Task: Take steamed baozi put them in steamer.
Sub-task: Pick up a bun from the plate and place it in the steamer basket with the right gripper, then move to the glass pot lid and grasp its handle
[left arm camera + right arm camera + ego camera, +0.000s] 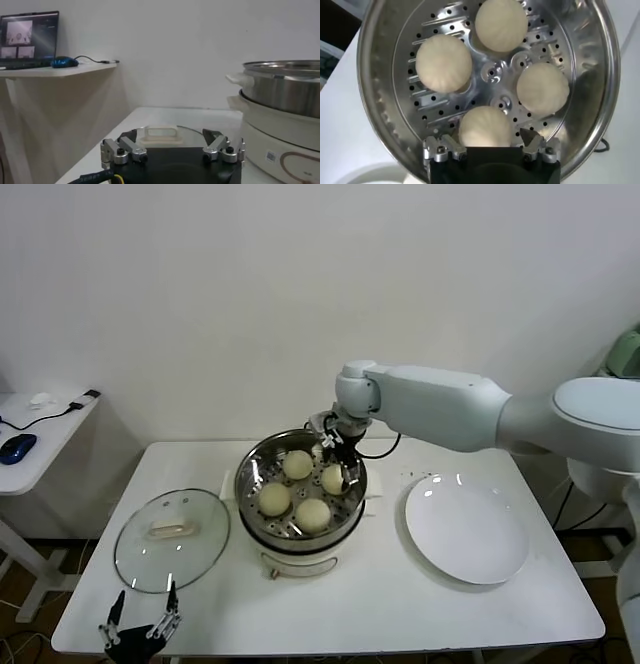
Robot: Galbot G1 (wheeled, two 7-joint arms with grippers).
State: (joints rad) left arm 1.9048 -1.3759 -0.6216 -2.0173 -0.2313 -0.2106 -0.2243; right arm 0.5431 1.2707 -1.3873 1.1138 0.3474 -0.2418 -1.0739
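Observation:
The steamer (243,484) stands mid-table, a shiny steel pot with a perforated tray on a white base. Four cream-white baozi lie in the tray (298,464) (333,479) (275,499) (313,514). My right gripper (345,456) hangs over the pot's back right, open. In the right wrist view it (487,136) straddles the nearest baozi (485,125) with a small gap on each side; the other three (443,62) (501,24) (542,88) lie beyond on the tray. My left gripper (140,621) is parked, open and empty, at the table's front left.
A glass lid with a white handle (172,539) lies left of the steamer, just ahead of the left gripper (167,135). A flat white plate (466,529) lies on the right. A side table with a blue mouse (18,447) stands at far left.

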